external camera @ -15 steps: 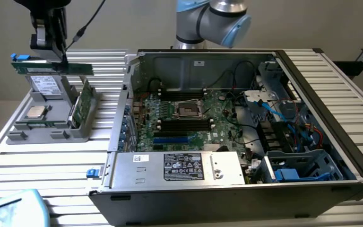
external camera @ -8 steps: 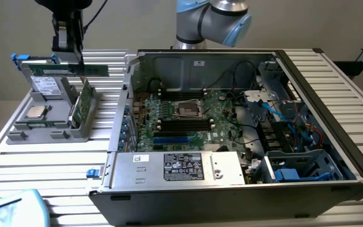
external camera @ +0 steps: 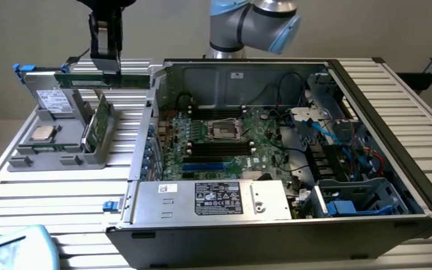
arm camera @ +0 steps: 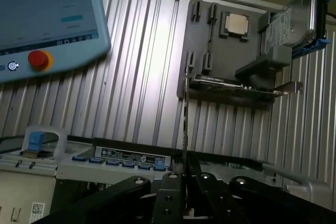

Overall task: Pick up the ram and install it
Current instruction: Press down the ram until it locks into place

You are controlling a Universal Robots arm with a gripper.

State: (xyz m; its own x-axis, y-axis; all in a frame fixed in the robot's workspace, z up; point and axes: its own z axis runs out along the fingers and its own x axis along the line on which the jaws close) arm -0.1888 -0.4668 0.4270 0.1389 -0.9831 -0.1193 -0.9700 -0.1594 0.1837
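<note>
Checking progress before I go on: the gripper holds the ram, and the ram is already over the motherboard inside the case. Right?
No. The gripper holds the ram, but the ram is not over the motherboard. The exterior view shows it above the grey holder, outside the case, on the exterior view's left.

My arm is bent at its joint, and my gripper hangs pointing straight down. Its two fingers are closed tight on the ram.
</note>
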